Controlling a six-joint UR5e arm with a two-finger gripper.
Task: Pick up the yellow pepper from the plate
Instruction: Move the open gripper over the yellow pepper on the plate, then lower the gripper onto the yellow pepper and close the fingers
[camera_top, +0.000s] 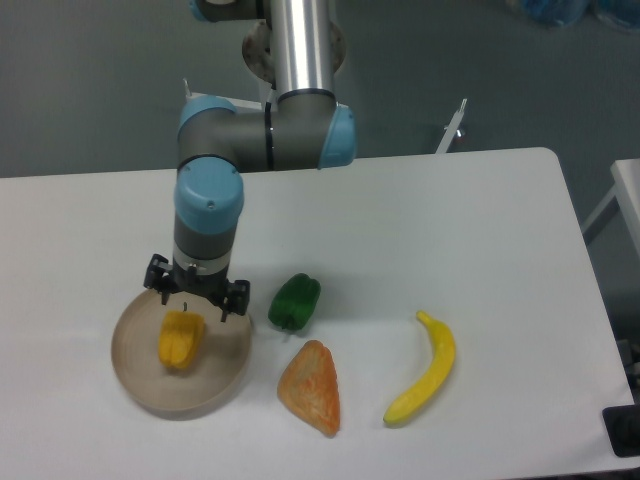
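Yellow pepper (181, 339) on plate (140, 385), unlabelled

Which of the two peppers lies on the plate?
The yellow pepper; it rests inside the plate, under the gripper. The green pepper sits on the table.

no readable text, no labels, brands, numbers or signs on anything in view
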